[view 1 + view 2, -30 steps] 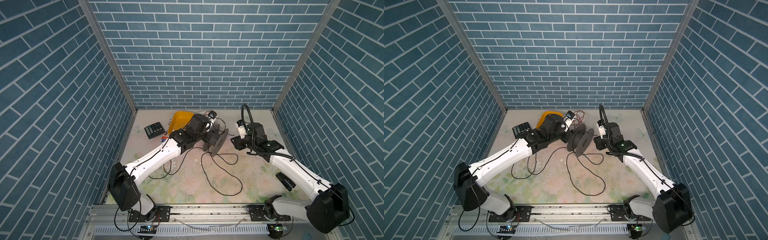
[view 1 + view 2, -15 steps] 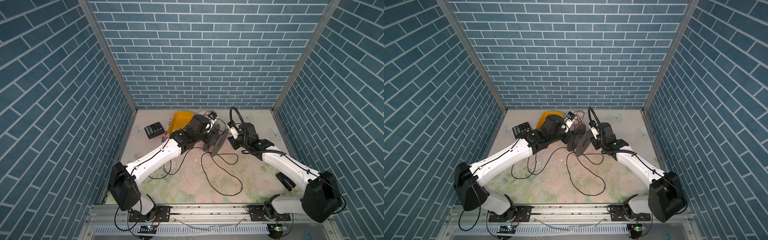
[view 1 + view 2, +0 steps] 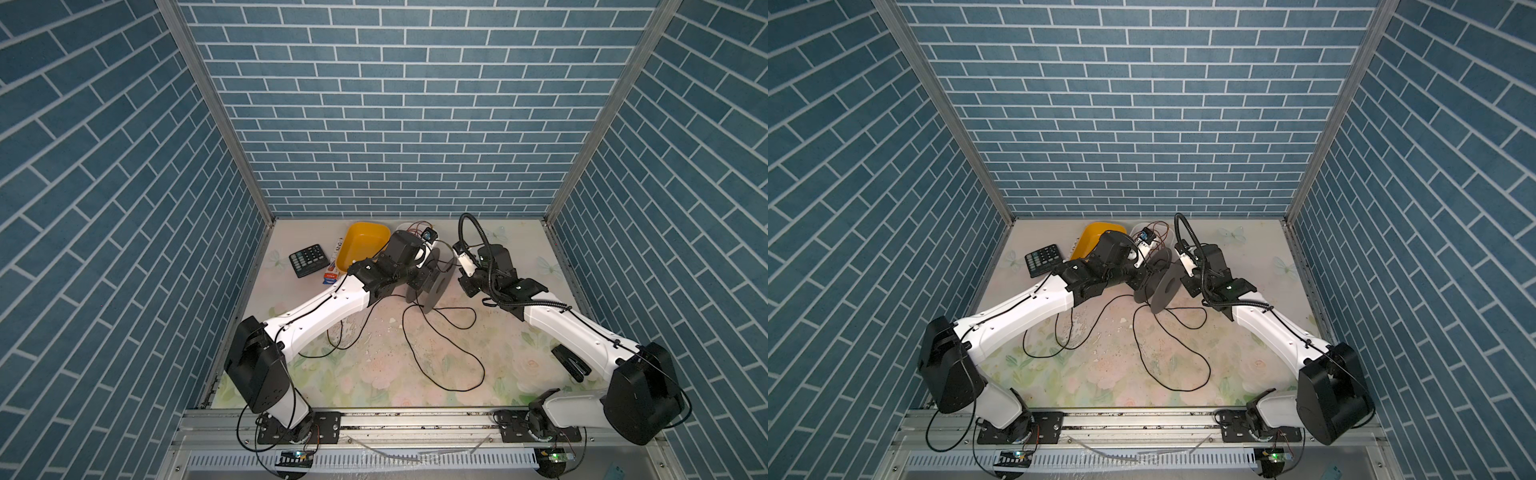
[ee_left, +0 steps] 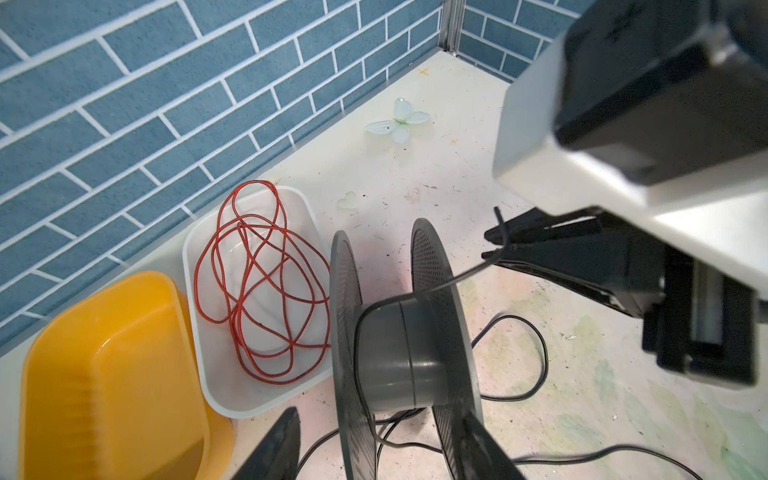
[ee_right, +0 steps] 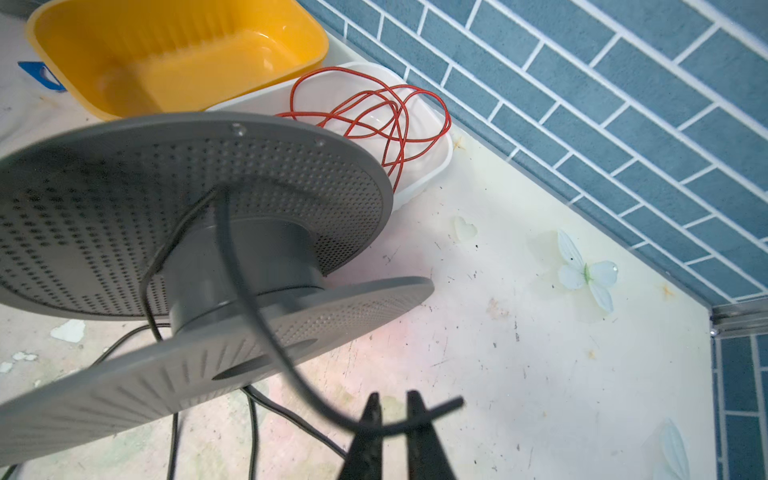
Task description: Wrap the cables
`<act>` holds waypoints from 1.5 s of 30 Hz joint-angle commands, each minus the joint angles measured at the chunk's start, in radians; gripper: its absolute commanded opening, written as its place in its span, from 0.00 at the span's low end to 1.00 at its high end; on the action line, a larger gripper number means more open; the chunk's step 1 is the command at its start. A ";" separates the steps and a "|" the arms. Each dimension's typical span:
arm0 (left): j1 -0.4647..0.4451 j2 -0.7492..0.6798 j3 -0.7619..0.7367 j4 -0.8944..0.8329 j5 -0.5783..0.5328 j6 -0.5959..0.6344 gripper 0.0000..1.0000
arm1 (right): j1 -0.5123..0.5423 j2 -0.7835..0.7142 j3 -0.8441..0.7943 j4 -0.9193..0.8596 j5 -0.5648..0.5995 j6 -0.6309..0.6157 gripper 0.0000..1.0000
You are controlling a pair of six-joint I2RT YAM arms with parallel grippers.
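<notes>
Black cord first – just one cable [image 5: 249, 299], and it takes a turn around the hub of the single grey spool [image 4: 395, 345], which stands on its rims near the back middle of the table. From the hub its free end runs out to the right gripper [image 5: 394, 409], whose fingertips are closing on it; the remaining length trails off the spool in loose loops across the tabletop towards the front. Two arms are at work, and the left gripper [image 4: 382, 415] has its fingers apart, one on either side of the spool – whether they actually press the flanges, I cannot tell. Behind the spool sit two tubs side by side, one yellow tub [image 3: 361, 245] and one white tray [image 4: 216, 374], the tray holding a single tangled red cord [image 4: 239, 226]. One black calculator [image 3: 309, 259] lies left of the yellow tub. One flat black object [image 3: 571, 365] lies beside the right arm. Underneath is a scuffed floral-print table [image 3: 519, 374] with a pale butterfly print [image 5: 586, 274], closed in on three sides by blue brick-pattern walls [image 3: 395, 124].
</notes>
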 commanded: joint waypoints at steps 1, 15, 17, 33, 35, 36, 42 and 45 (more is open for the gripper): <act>0.006 0.010 -0.004 0.015 0.015 0.005 0.59 | 0.004 -0.004 0.059 0.031 0.008 -0.027 0.05; 0.039 -0.013 -0.010 -0.008 0.036 0.079 0.59 | 0.001 -0.077 0.040 0.057 -0.018 0.018 0.00; 0.039 -0.017 -0.020 -0.009 0.034 0.077 0.59 | -0.012 -0.087 0.043 0.046 -0.013 0.053 0.04; 0.041 -0.080 -0.098 0.023 0.027 0.032 0.60 | -0.264 -0.076 0.057 -0.039 -0.397 0.806 0.78; 0.041 -0.088 -0.103 0.024 0.029 0.029 0.60 | -0.280 -0.065 0.026 0.035 -0.458 0.921 0.76; 0.041 -0.091 -0.105 0.025 0.029 0.028 0.60 | -0.287 -0.058 0.007 0.079 -0.481 0.981 0.75; 0.041 -0.106 -0.114 0.026 0.032 0.017 0.60 | -0.307 0.007 -0.113 0.377 -0.569 1.291 0.72; 0.041 -0.110 -0.115 0.021 0.031 0.018 0.60 | -0.307 0.043 -0.146 0.460 -0.580 1.369 0.71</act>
